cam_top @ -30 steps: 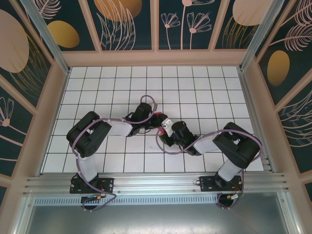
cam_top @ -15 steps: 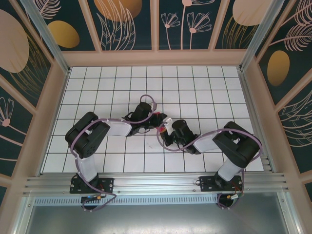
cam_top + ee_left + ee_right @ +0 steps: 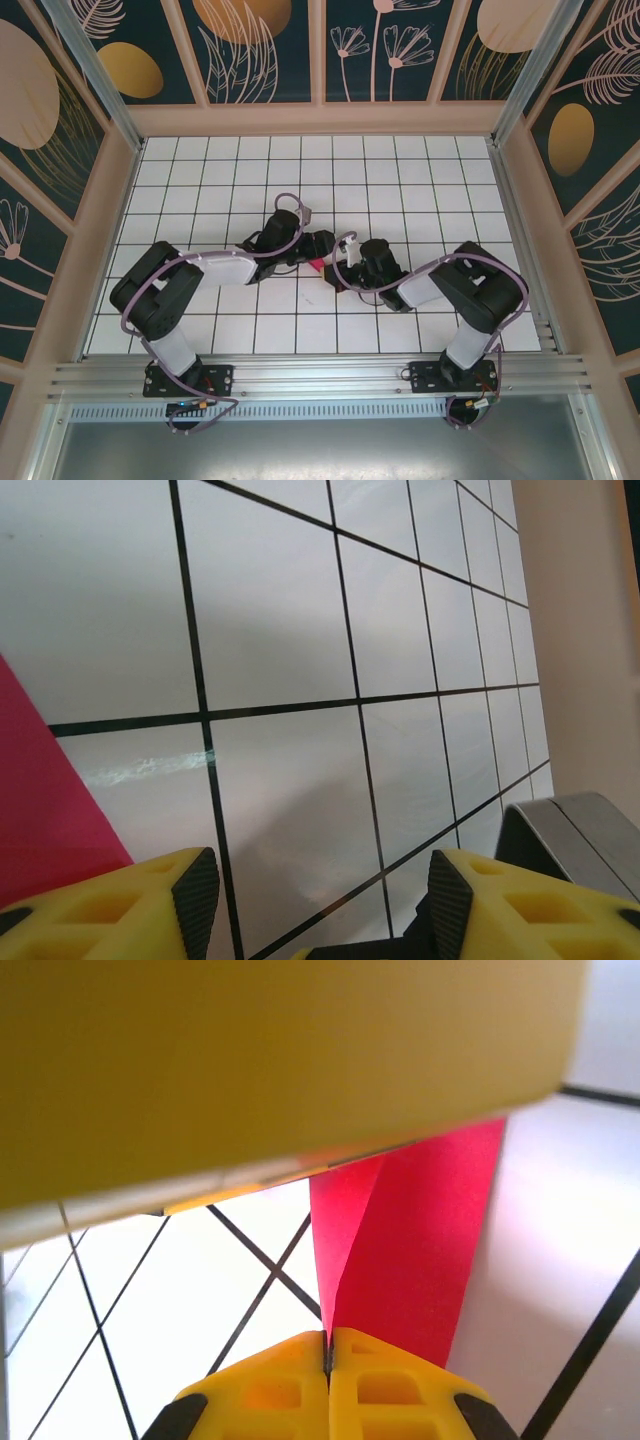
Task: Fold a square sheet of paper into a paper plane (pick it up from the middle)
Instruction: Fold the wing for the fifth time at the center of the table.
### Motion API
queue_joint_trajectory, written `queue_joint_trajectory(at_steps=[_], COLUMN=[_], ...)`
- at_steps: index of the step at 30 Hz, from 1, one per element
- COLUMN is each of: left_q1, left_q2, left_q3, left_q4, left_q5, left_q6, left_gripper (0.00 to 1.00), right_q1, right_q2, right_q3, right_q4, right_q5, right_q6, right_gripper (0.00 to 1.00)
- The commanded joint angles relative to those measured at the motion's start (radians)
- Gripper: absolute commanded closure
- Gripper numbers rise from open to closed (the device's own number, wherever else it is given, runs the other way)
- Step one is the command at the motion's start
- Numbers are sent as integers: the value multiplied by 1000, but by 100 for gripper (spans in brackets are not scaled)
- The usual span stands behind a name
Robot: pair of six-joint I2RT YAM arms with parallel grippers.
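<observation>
the left gripper (image 3: 315,905) sits just left of the centre of the tiled table (image 3: 200,180), with its yellow fingers (image 3: 110,915) spread apart over bare tiles and nothing between them. the sheet of paper (image 3: 317,265), magenta-pink and creased, is at the table centre, one edge just beside the left gripper's left finger. the right gripper (image 3: 327,1365), just right of the table centre, has its fingers pressed together, pinching the raised fold of the paper.

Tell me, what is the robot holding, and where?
The right gripper is shut on the pink paper, pinching its fold. The left gripper is open and empty.
</observation>
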Motion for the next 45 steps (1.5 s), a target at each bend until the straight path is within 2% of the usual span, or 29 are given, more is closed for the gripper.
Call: queue_joint_trajectory(at_steps=[1, 8, 13, 19, 25, 40, 45], left_q1=[-7, -8, -7, -8, -8, -8, -8], left_q2=[-54, -59, -70, -55, -15, 112, 154], left_q3=[-16, -54, -64, -115, -116, -97, -88], left_q4=[95, 135, 146, 181, 171, 211, 172], left_q5=[49, 46, 66, 76, 38, 1, -8], left_q6=[21, -1, 15, -12, -15, 7, -6], left_gripper=[39, 40, 40, 46, 50, 50, 51], right_q1=[-15, -17, -35, -36, -38, -46, -46], right_q2=[57, 88, 129, 169, 171, 181, 164], right_q3=[-7, -6, -10, -1, 7, 20, 29], right_q4=[8, -8, 28, 25, -9, -44, -74], right_q5=[-85, -78, -111, -118, -114, -133, -128], right_q6=[107, 120, 195, 224, 229, 279, 283], right_gripper=[100, 100, 100, 100, 100, 100, 100])
